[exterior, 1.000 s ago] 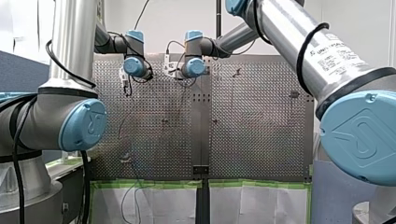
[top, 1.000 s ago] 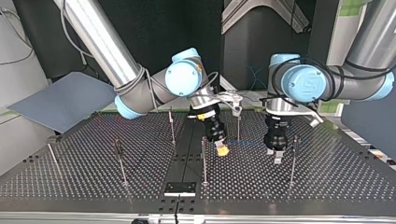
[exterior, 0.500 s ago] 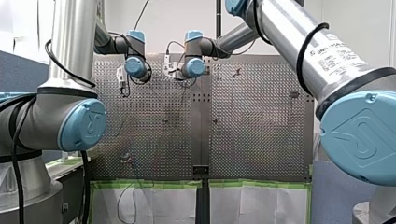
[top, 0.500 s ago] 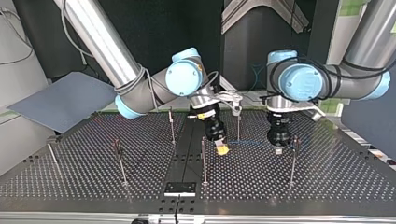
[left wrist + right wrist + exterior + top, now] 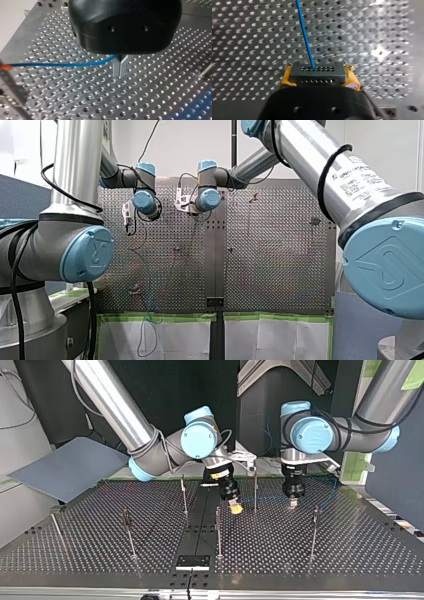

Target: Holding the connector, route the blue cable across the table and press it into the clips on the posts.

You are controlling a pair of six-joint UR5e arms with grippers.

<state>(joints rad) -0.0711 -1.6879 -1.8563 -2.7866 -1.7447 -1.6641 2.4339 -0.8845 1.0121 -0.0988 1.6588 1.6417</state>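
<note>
In the right wrist view my right gripper (image 5: 319,78) is shut on a dark connector (image 5: 317,71), clamped between yellow pads (image 5: 285,79). The thin blue cable (image 5: 304,32) leaves the connector and runs ahead over the perforated table. In the left wrist view my left gripper (image 5: 120,72) has its metal fingers pressed together on the blue cable (image 5: 62,64), which stretches away sideways to an orange spot. In the top view my right gripper (image 5: 235,508) hangs near the centre posts, and my left gripper (image 5: 292,504) hangs to its right, close above the table.
Several thin posts stand on the table (image 5: 350,550), such as one between the grippers (image 5: 255,491), one in front (image 5: 218,530) and one at the right (image 5: 314,530). A black plate (image 5: 192,562) lies at the near edge. A grey board (image 5: 65,467) leans at the left.
My left gripper has shut on the cable and moved toward the top view's back. My right gripper drew back slightly. In the front view the slack cable at the table's edge shifted.
</note>
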